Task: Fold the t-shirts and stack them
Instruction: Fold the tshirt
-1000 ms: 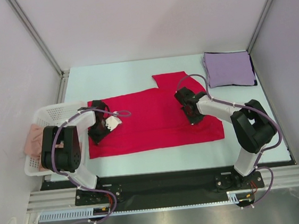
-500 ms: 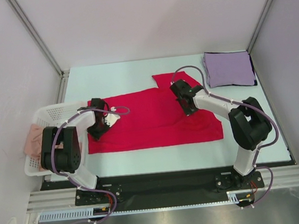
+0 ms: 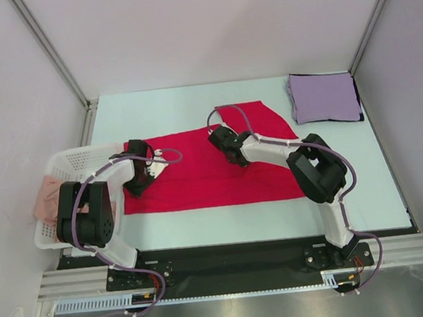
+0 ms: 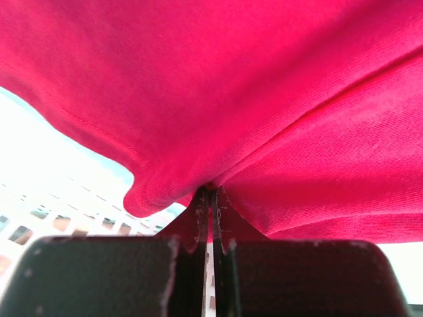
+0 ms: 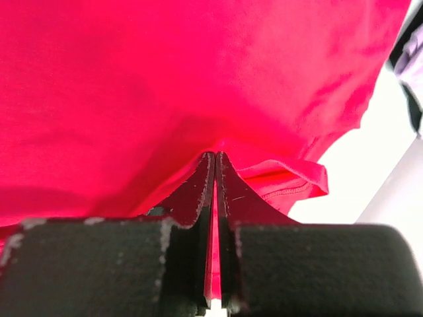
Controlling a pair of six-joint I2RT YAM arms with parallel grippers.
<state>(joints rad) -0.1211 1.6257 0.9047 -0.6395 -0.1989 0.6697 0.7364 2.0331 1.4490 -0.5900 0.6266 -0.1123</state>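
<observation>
Red t-shirt [image 3: 199, 186] in both arms' fingers [image 4: 195, 228]

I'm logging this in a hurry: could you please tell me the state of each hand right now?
The left hand is closed on the red t-shirt.
The right hand is closed on the red t-shirt as well.

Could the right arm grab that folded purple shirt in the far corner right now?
Probably not yet: the right gripper is shut on the red t-shirt, so it must let go first. Nothing lies on the lavender t-shirt.
</observation>
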